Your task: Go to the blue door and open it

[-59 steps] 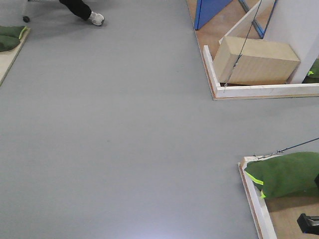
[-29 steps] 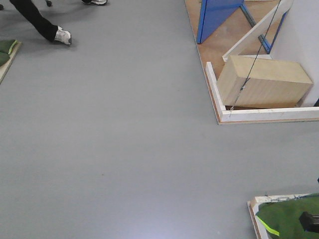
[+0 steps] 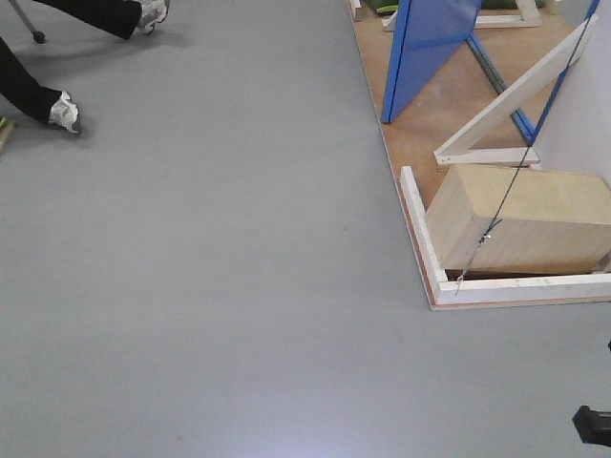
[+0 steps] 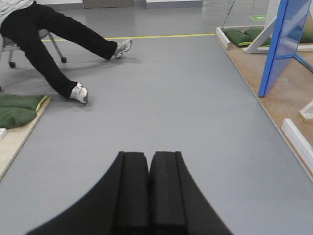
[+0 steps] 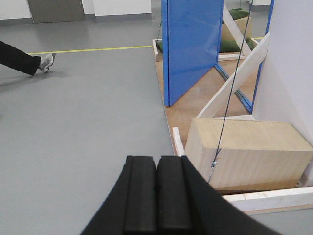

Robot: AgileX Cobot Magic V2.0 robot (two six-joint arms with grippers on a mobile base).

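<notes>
Right wrist, blue door (image 5: 190, 49) edge ahead, wide grey floor (image 5: 73, 122) beside

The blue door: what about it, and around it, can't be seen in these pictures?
blue door: no handle or lock shows in any view; the top edge cuts off its upper part.
person: left wrist view, mostly legs; the top edge cuts off the rest.
wooden box: front view, the right edge cuts off its end.
thin cable: right wrist view, upper end leaves the frame.
</notes>
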